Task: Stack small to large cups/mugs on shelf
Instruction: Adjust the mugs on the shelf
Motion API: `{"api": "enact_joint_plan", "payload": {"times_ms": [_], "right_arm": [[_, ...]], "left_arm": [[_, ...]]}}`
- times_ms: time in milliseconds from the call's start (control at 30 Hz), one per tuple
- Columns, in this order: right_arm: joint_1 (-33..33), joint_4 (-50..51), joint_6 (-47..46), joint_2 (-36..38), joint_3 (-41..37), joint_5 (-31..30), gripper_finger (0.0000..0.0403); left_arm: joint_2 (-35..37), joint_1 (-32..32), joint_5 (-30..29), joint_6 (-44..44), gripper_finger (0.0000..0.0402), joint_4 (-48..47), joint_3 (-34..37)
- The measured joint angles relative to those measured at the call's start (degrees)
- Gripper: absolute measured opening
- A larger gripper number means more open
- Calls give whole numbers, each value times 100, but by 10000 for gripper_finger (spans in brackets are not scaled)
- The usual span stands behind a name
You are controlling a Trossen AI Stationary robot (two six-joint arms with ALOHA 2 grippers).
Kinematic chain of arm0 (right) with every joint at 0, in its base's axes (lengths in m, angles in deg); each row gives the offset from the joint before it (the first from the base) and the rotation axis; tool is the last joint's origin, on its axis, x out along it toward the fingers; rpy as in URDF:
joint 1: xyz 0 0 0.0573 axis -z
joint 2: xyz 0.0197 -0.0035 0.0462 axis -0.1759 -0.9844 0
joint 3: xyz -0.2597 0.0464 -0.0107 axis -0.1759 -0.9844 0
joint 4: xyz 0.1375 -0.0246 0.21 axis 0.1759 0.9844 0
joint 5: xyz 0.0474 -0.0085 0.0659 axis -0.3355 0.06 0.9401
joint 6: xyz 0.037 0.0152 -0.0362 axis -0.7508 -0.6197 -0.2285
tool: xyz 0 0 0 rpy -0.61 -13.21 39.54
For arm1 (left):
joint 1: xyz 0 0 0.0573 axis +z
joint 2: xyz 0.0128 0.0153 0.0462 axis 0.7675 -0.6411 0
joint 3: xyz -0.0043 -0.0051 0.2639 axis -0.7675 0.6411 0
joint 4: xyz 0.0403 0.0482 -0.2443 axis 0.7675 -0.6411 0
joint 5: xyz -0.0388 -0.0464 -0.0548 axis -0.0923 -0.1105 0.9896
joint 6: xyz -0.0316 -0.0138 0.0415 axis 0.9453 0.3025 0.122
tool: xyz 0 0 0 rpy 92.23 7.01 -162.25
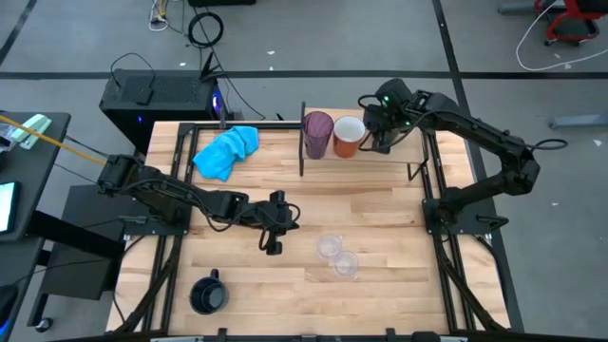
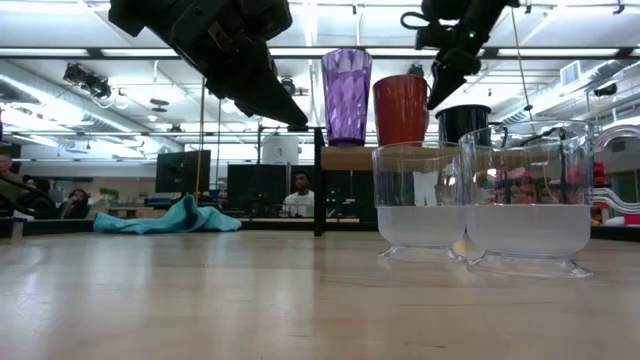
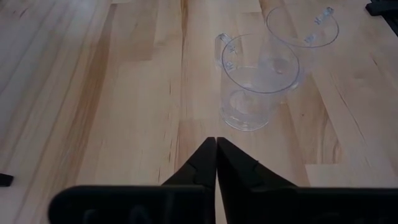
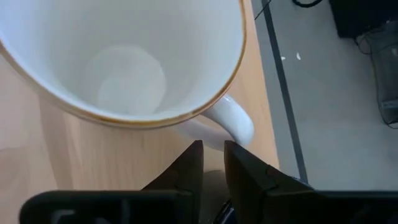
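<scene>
**High view: right hand [image 1: 380, 128] crowding the orange mug [image 1: 349, 136]**

I've got it parked upper right of centre in the frame, just beside the mug on the shelf [image 1: 407, 149]. Honestly can't tell if it's open or closed. My worry is that any sideways drift clips the mug's handle and shoves it into the purple tumbler [image 1: 317, 133] next door. Left hand [image 1: 274, 245], mid-frame, is pinched closed on nothing, near the two clear cups [image 1: 336, 255].
</scene>
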Motion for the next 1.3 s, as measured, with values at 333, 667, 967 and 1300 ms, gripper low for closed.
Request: {"api": "enact_joint_plan", "payload": {"times_ms": [333,667,967,1300], "right_arm": [[0,-61,-158,143,12,-97,65],[245,-908,-503,288,170,-170,44],[256,-1038,-730,-99,168,-119,22],[-18,-971,-727,214,168,118,10]], "left_arm": [[0,0,0,20,23,-59,0],[0,20,-2,-56,15,-48,0],[0,0,0,35,22,-57,0],[0,48,-2,15,16,-75,0]]}}
